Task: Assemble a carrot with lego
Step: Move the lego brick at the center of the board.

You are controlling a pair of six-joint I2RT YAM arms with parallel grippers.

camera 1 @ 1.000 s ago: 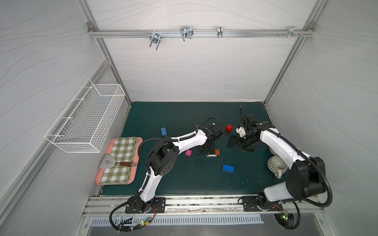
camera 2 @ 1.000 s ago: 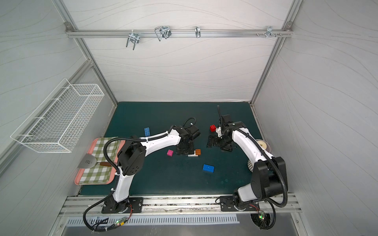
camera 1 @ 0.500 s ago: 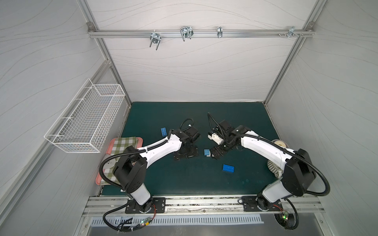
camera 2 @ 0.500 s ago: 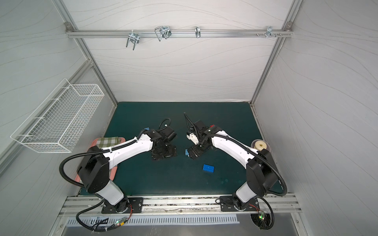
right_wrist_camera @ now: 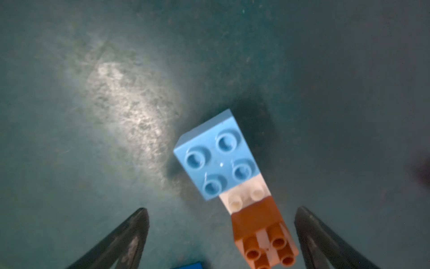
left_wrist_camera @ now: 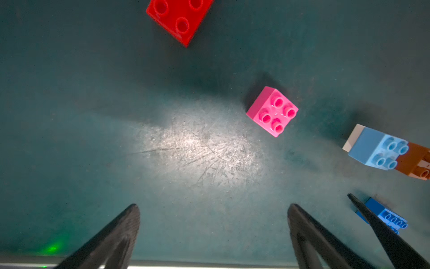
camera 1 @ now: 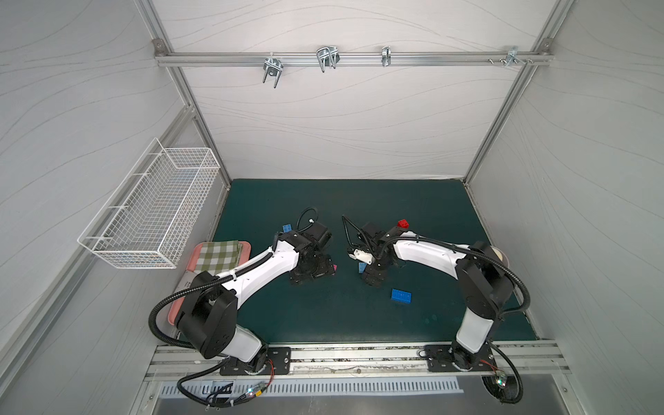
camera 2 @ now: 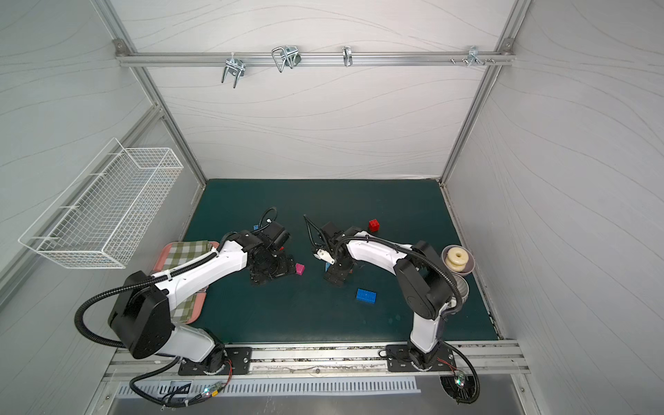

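I see right pincer (right_wrist_camera: 222, 209) released astride the light-blue-white-orange stack (right_wrist_camera: 216, 158), mostly hidden in both top views; left pincer (left_wrist_camera: 213, 206) released, pink brick (left_wrist_camera: 272, 111) ahead.

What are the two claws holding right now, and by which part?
Nothing is held. The left gripper is open over the mat, clear of the pink brick. The right gripper is open too, not closed on the brick stack.

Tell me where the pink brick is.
In a top view the pink brick stands on the green mat, just beside the open left gripper; the light-blue, white and orange stack lies on its other side.
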